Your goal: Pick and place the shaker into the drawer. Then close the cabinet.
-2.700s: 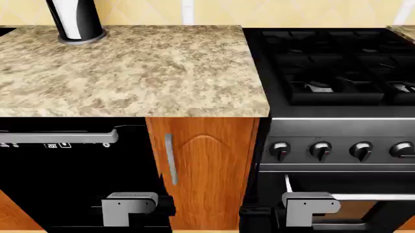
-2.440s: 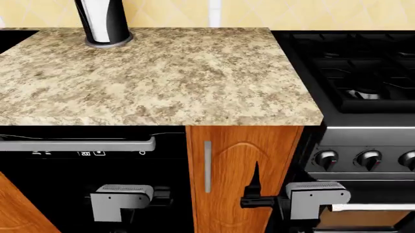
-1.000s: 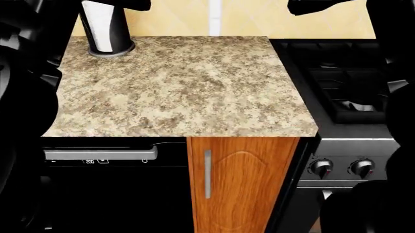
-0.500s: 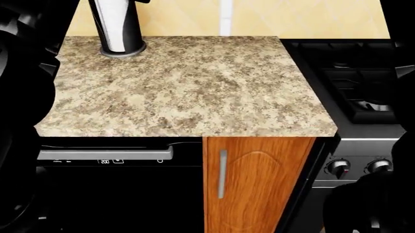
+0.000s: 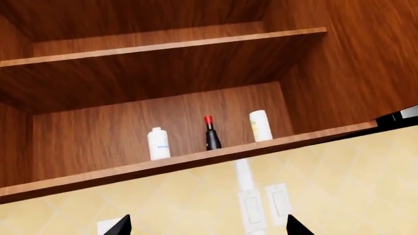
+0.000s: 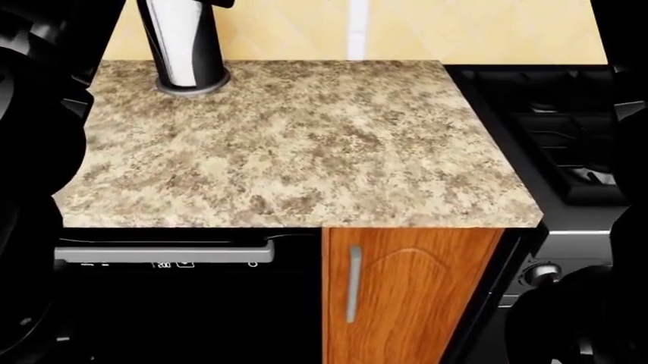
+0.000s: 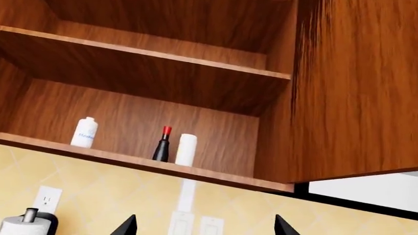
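Note:
Both wrist views look up into an open wall cabinet of reddish-brown wood. On its lower shelf (image 5: 196,164) stand a white bottle (image 5: 158,143), a dark bottle with a red cap (image 5: 210,133) and a pale cylinder that looks like the shaker (image 5: 261,126). The right wrist view shows the same shaker (image 7: 186,149). My left gripper (image 5: 209,230) and right gripper (image 7: 205,229) are open and empty, well below the shelf, in front of the yellow tiled wall. The drawer is out of view.
In the head view a speckled stone counter (image 6: 303,152) carries a paper towel holder (image 6: 184,45) at the back left. Below are a black dishwasher (image 6: 162,303) and a narrow arched wooden door (image 6: 410,296). A black stove (image 6: 567,129) is at the right. My dark arms fill both edges.
Both grippers rose from in front of the lower cabinets and left the head view. The head view has shifted, so the counter now sits a little lower and further right.

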{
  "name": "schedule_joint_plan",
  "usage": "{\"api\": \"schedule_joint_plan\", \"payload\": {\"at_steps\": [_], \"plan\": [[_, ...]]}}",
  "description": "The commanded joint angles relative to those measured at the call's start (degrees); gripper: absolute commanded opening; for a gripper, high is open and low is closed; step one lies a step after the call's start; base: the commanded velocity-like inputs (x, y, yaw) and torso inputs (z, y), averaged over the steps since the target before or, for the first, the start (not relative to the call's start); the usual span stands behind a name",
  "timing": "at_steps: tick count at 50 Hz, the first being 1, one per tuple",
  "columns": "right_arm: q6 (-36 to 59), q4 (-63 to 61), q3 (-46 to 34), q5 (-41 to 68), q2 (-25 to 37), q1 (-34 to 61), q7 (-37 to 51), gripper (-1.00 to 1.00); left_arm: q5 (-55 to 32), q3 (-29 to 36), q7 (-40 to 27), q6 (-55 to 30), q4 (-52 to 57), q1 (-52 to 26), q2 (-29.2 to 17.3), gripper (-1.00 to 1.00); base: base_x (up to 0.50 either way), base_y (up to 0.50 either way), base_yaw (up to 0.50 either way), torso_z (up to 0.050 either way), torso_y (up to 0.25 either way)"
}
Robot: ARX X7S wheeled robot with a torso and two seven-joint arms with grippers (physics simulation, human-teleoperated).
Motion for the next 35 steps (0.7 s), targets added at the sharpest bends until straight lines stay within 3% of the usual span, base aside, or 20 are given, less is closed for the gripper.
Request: {"api": "schedule_joint_plan", "payload": {"at_steps": [1, 10, 16, 26, 35], "plan": [[0.19, -0.07, 0.19, 0.42, 0.03, -0.02, 0.16, 1.00, -0.44, -0.15, -0.22, -0.23, -0.05, -0.06, -0.32, 1.00, 0.21, 0.07, 0.00, 0.000, 0.000], [0.31, 0.30, 0.48, 0.88, -0.05, 0.68, 0.11, 1.00, -0.61, -0.01, -0.58, -0.40, -0.46, -0.79, -0.39, 1.00, 0.06, 0.02, 0.00, 0.000, 0.000], [2.23, 2.58, 0.94, 1.32, -0.52, 5.92, -0.04, 1.00, -0.61, 0.85, -1.31, -3.38, -3.17, -6.07, 0.25, 1.00, 0.00, 0.00, 0.00, 0.000, 0.000], [-1.15, 16.49, 3.44, 3.26, -3.08, 18.58, -1.72, 1.00, 0.71, 3.19, 0.20, 0.44, -21.50, -20.65, 1.60, 1.00, 0.00, 0.00, 0.00, 0.000, 0.000], [-7.19, 26.67, 2.75, 3.24, -3.32, 23.42, -1.54, 1.00, 1.62, 4.57, 1.18, 3.96, -35.12, -28.57, 2.81, 1.00, 0.00, 0.00, 0.00, 0.000, 0.000]]}}
